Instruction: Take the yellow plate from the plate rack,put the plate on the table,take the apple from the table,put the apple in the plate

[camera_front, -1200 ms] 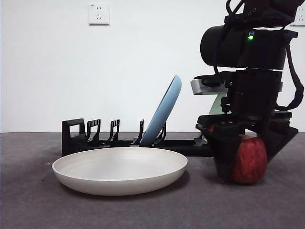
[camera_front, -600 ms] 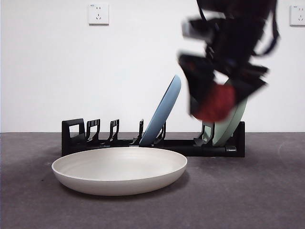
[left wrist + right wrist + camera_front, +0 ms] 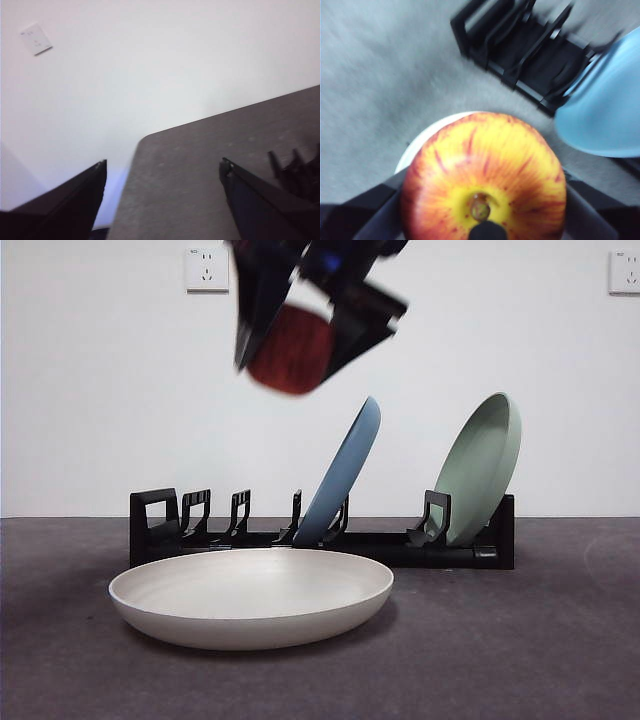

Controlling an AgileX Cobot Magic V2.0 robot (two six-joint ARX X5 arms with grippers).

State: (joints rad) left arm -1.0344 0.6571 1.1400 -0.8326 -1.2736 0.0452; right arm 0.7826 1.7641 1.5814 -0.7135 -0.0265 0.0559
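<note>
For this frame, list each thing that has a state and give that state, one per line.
yellow plate: flat on the table, nothing in it
apple: held in the air above the plate
right end effector: shut on the apple
left end effector: open, holding nothing
blue plate: leaning in the plate rack
green plate: leaning in the rack

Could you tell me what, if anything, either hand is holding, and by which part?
The right hand holds the apple by its sides, stem up; the left hand is empty.

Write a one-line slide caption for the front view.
Right tool carries the apple high above the cream plate on the table, rack behind.
</note>
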